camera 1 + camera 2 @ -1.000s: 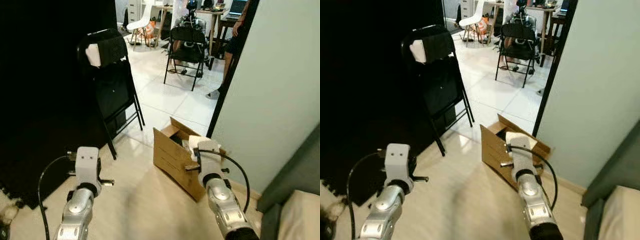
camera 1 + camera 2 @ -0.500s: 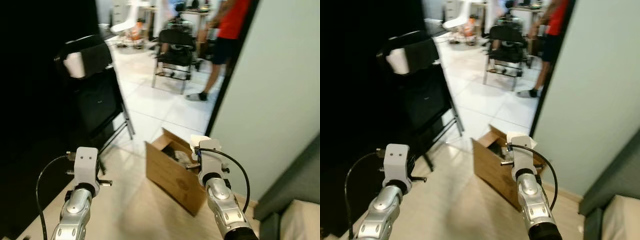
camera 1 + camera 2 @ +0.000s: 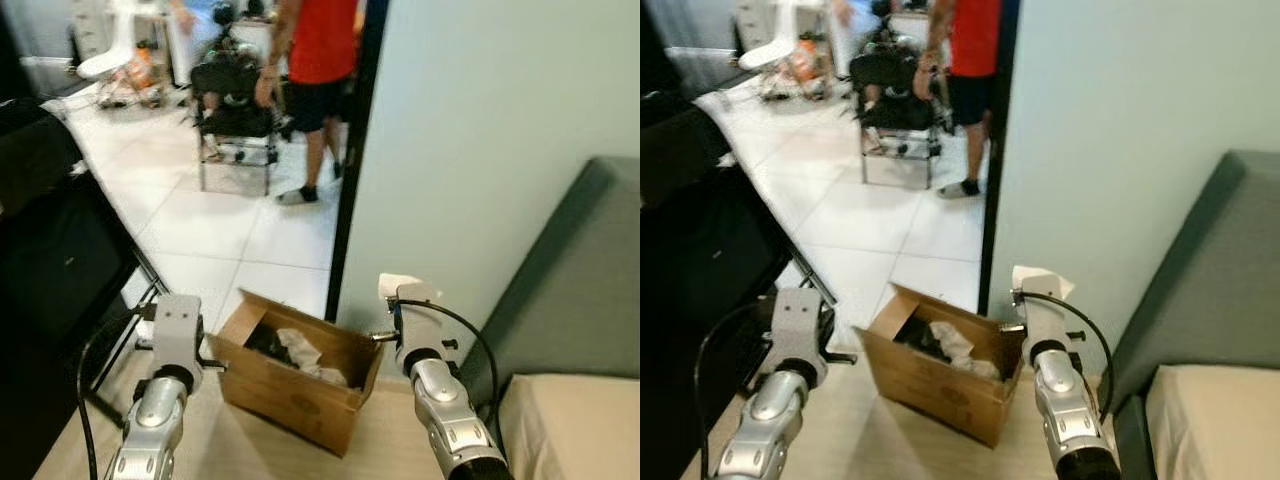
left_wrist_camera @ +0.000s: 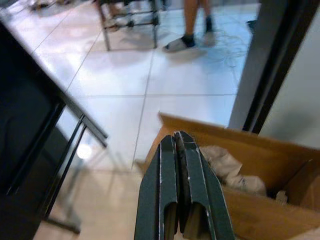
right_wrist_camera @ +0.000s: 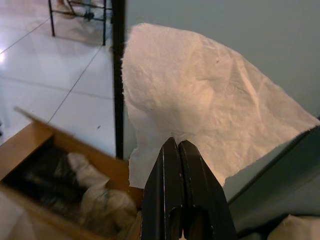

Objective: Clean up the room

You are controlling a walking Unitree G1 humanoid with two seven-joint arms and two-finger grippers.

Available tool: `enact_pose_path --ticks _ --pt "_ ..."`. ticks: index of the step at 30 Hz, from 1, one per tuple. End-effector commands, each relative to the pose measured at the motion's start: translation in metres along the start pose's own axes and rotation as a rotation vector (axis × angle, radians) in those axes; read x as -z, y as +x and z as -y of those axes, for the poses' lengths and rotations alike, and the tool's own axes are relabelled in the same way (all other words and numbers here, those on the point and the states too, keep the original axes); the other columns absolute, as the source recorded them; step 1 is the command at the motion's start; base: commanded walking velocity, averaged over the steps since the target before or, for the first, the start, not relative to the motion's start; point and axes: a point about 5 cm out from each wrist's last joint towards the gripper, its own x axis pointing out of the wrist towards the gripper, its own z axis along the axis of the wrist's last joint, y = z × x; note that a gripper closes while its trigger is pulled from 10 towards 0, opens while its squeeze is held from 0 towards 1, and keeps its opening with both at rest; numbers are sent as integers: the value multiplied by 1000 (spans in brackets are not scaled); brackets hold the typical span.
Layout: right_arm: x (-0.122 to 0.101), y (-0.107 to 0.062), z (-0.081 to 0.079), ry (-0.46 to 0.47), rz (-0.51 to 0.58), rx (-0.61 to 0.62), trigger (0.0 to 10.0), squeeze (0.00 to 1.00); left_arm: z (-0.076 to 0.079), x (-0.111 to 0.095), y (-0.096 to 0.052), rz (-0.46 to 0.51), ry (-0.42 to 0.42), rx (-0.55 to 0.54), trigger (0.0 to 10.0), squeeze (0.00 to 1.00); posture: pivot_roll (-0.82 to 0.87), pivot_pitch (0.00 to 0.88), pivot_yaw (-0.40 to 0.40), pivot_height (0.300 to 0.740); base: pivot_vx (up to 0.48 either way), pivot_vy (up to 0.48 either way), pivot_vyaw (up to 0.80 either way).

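Tiled floor, cardboard box (crumpled paper inside); right gripper jaws pinch tissue; left gripper jaws closed, empty.

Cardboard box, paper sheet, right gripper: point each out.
cardboard box (image 3: 930,385): right eye view, front wall.
paper sheet (image 5: 200,110): right wrist view, middle of the sheet.
right gripper (image 5: 179,146): right wrist view, between the fingertips.

No text, label, brand or number can be read anywhere here. The cardboard box bears a small round mark on its front, too small and blurred to make out, and the paper sheet is blank.
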Motion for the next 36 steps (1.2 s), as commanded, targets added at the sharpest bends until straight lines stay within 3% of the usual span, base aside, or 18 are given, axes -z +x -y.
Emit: enact_pose_path --ticks 1,17,31,36 --pt "4 -1 -1 -1 -20 -4 10000 0 0 2 -2 -8 6 3 10000 0 -23 15 -15 740 409 0 0" --pt "5 -2 -2 4 -25 1 10000 0 1 2 -2 -14 1 14 10000 0 -17 24 -12 740 403 0 0" --pt "7 -6 0 5 -32 8 10000 0 8 4 -2 -34 15 79 10000 0 -23 34 -2 740 0 0 0" --pt "0 -5 1 6 -16 0 10000 0 9 8 -2 -56 15 81 10000 0 -28 42 -7 740 0 -384 0"
